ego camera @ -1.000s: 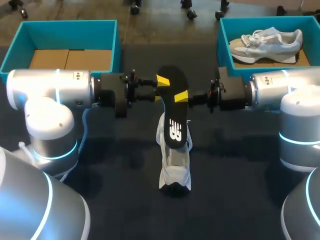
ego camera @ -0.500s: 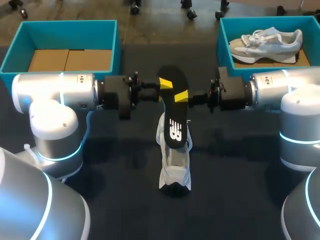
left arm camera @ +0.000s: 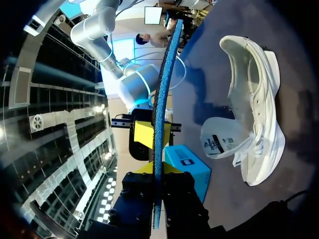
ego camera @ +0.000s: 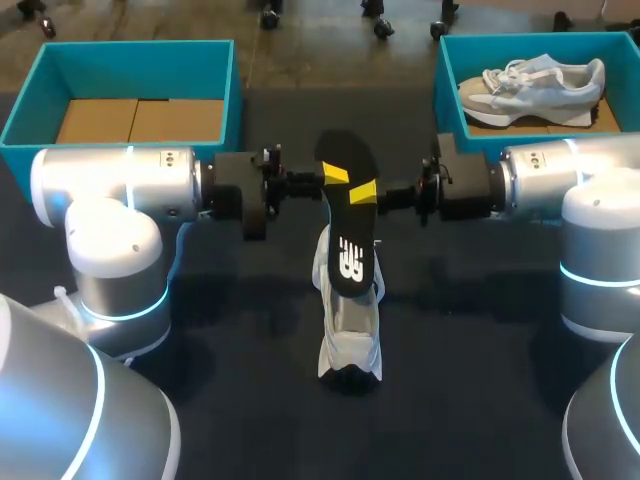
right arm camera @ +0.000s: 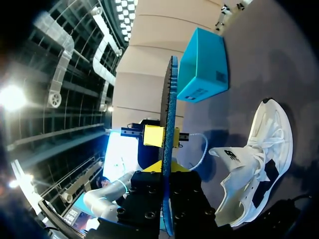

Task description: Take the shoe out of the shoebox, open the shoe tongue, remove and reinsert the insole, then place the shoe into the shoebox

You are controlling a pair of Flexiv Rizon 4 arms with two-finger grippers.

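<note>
Insole (ego camera: 349, 230) hangs face up in the air directly over the shoe (ego camera: 350, 340) on the table. Both run lengthwise away from you, so putting it back in is a straight drop. Your right gripper (ego camera: 365, 190) is clamped on its far half from the right. The left gripper (ego camera: 333, 175) straddles the opposite edge, and has just closed on it. Since a second ago only the left arm has slid inward.

Dark table (ego camera: 480, 330): white shoe (ego camera: 350, 348), teal shoeboxes (ego camera: 140, 62).
</note>
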